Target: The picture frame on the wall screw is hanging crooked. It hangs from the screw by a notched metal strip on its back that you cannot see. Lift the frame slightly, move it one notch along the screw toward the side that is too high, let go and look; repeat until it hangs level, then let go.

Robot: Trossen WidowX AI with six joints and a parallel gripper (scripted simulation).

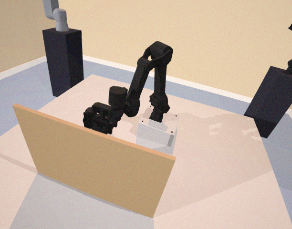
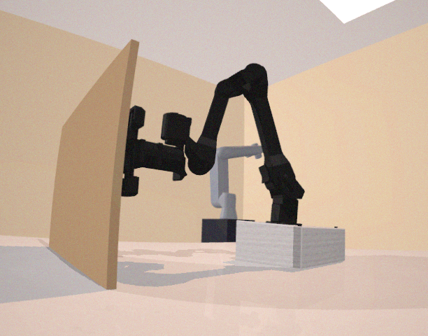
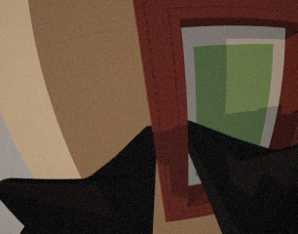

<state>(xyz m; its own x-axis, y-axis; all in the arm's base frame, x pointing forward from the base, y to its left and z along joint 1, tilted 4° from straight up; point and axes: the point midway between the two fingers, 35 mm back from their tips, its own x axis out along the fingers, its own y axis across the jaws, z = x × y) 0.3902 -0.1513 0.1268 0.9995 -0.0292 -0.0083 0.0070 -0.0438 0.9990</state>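
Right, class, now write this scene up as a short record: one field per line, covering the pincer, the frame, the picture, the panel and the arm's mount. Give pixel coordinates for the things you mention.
pincer: shut on the frame's side bar (image 3: 170,146)
frame: dark red (image 3: 161,73), partly out of the wrist view
picture: green with a pale border (image 3: 212,73)
panel: upright, tan (image 1: 97,152) (image 2: 87,173)
mount: pale block (image 1: 153,134) (image 2: 266,242)
notched strip: hidden
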